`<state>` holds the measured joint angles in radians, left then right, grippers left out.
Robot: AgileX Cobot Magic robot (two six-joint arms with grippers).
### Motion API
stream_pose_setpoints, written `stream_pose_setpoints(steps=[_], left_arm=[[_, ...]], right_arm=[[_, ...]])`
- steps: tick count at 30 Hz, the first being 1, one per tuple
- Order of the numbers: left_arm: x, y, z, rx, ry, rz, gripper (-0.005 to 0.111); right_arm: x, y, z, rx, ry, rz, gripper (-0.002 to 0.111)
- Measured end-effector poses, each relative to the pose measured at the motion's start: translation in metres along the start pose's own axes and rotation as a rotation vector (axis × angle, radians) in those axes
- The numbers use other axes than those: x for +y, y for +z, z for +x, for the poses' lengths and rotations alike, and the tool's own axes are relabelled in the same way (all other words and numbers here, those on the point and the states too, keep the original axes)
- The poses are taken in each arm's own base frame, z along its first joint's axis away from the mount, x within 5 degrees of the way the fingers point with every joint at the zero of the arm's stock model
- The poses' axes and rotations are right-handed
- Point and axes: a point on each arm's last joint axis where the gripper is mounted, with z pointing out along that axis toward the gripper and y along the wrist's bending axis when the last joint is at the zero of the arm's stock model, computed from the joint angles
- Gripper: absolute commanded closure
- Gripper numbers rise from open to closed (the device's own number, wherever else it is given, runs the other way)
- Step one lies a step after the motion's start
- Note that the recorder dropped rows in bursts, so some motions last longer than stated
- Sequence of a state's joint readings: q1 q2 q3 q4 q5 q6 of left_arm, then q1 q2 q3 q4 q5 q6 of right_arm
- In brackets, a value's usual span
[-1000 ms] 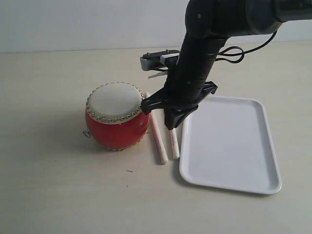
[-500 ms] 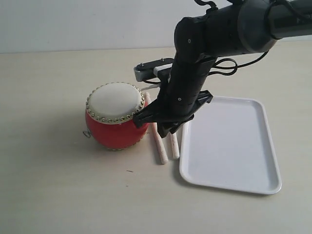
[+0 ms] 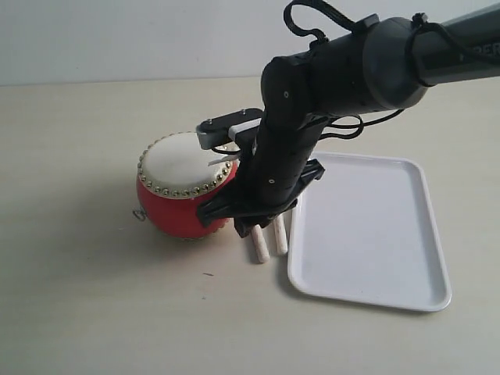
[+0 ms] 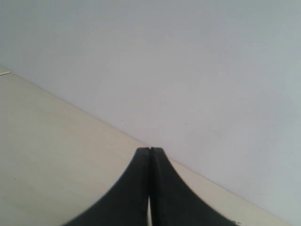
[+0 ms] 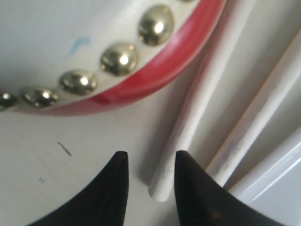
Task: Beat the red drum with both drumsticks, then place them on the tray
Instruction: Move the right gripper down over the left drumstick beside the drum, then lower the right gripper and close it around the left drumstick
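The red drum stands on the table left of centre, cream skin up; its studded rim shows at the upper left of the right wrist view. Two pale drumsticks lie side by side on the table between the drum and the white tray. My right gripper is low over their near ends, mostly hidden by the arm. In the right wrist view it is open, and the end of one drumstick lies between the fingers, ungripped. The other drumstick lies beside it. My left gripper is shut and empty.
The tray's rim runs close alongside the outer drumstick. The right arm's black body reaches over the gap between drum and tray. The left wrist view shows only bare table and a pale wall.
The right arm has come down and to the left, bringing its gripper from above the middle of the sticks to their near ends beside the drum. Drum, sticks and tray have not moved.
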<state>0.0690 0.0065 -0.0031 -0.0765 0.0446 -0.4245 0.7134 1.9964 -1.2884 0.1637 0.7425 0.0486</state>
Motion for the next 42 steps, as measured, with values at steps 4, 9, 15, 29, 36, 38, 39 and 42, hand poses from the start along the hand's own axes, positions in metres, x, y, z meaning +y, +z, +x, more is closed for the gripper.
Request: stream_pose_setpoints(steps=[4,9,15,29,36,38,39,42], left_arm=[[0.0,0.0,0.0,0.0,0.0,0.0,0.107],[0.0,0.0,0.0,0.0,0.0,0.0,0.107],[0.0,0.0,0.0,0.0,0.0,0.0,0.107],[0.0,0.0,0.0,0.005,0.0,-0.002,0.107],[0.0,0.0,0.001,0.006,0.0,-0.003,0.107],[0.0,0.0,0.001,0.006,0.0,-0.003,0.107],[0.0,0.0,0.001,0.006,0.0,-0.003,0.107],[0.0,0.0,0.001,0.006,0.0,-0.003,0.107]], right_arm=[[-0.002,0.001,0.0,-0.011,0.025,0.02,0.075],[-0.006,0.005,0.004,-0.012,0.054,0.054,0.075],[-0.008,0.01,0.009,-0.006,0.062,0.059,0.075],[-0.008,0.014,0.007,-0.025,0.086,0.05,0.074],[-0.008,0.019,0.008,-0.023,0.12,0.043,0.065],[-0.008,0.019,0.008,-0.022,0.122,0.043,0.065],[-0.008,0.019,0.008,-0.022,0.122,0.043,0.065],[-0.008,0.019,0.008,-0.024,0.124,0.043,0.065]])
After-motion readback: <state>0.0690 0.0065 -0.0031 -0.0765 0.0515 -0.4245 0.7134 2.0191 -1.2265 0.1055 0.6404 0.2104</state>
